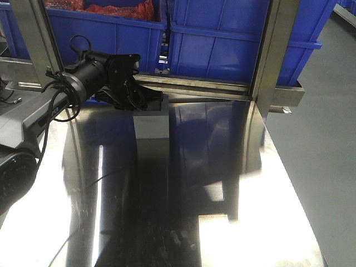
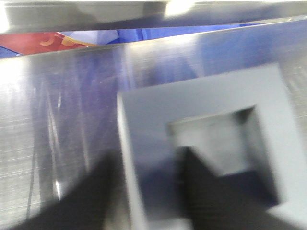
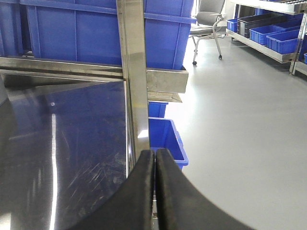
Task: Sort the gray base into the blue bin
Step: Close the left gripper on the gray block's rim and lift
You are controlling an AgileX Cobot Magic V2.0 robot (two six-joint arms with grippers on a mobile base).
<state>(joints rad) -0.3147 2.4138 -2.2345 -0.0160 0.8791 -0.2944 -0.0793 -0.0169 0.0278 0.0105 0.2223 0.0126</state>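
A gray workshop floor point(image 3: 240, 120) is seen to the right of the polished steel surface point(image 1: 222, 183). Behind the surface large blue bins point(image 1: 222, 50) are racked; which one is meant cannot be told. The gray base point(image 1: 151, 123) is stood near the surface's far edge, its recess turned toward the left tool point(image 1: 140, 103), by far the nearer one. One wall is straddled by the fingers point(image 2: 91, 201); whether it is clamped cannot be told. The right tool point(image 3: 154, 152) is clenched, empty.

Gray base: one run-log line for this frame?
left gripper: fingers straddle one wall of gray base, grip unclear | gray base: on steel table | right gripper: shut, empty
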